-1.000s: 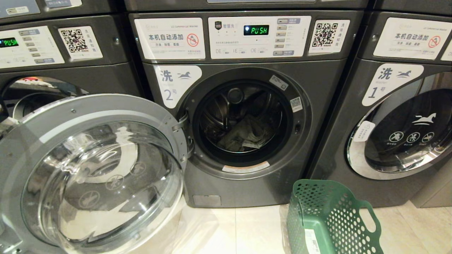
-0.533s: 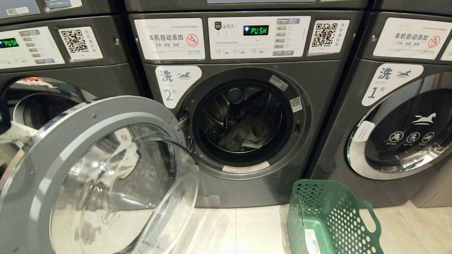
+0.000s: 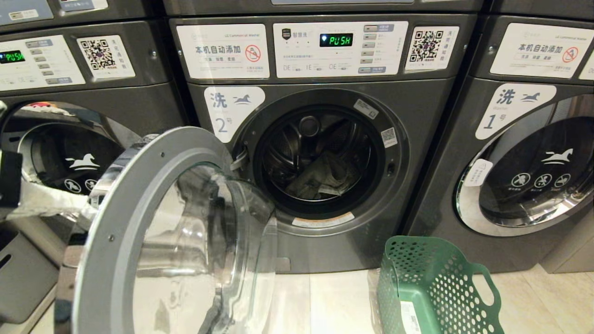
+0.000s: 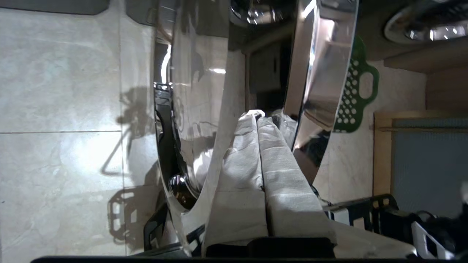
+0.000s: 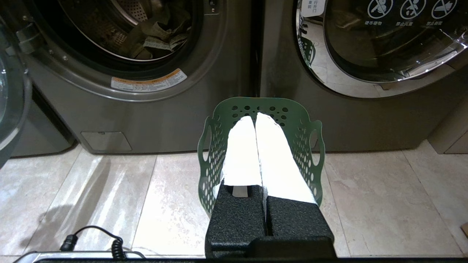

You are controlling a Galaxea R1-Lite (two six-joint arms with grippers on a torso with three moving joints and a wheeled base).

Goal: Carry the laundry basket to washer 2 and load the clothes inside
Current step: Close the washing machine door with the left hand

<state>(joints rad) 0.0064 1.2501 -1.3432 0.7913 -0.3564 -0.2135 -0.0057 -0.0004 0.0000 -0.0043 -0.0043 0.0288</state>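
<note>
Cloth-wrapped left fingers (image 4: 256, 120) pressed together, empty, against round glass washer door (image 3: 185, 241); right fingers (image 5: 256, 120) likewise pressed together, empty, but above green basket.

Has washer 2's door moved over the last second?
Yes. The door has swung toward closing: its free edge now sits nearer the drum opening, uncovering the neighbouring washer's window.

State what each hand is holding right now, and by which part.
Nothing is held. The left hand is shut and empty against the washer door; the right hand is shut and empty above the green basket.
</note>
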